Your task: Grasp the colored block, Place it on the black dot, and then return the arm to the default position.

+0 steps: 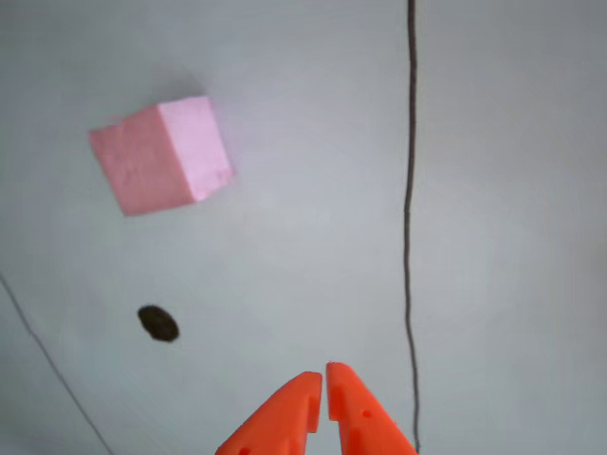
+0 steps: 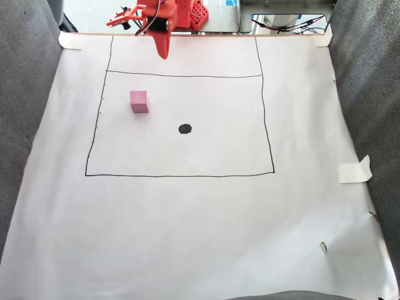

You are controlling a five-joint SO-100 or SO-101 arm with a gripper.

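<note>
Pink foam cube (image 2: pixel 139 101): resting on white paper sheet (image 2: pixel 187 237) covering the bench, inside hand-drawn black rectangle (image 2: pixel 181 175), toward its left side in the fixed view; upright, untouched; in the other view (image 1: pixel 161 156) upper left, faces rough. Black dot (image 2: pixel 185 129): small dark oval blotch, right of and nearer than the cube in the fixed view, apart from it; in the other view (image 1: pixel 157 323) below the cube, uncovered. Orange gripper (image 1: pixel 324 384): fingers (image 1: pixel 285 417) pointed, tips nearly touching with a thin slit between, closed on nothing, at bottom centre of the other view; in the fixed view (image 2: pixel 162 49) at far edge, folded back, well apart from cube. Drawn line (image 1: pixel 410 218): right of fingers. Tape piece (image 2: pixel 355 170): right paper edge.
</note>
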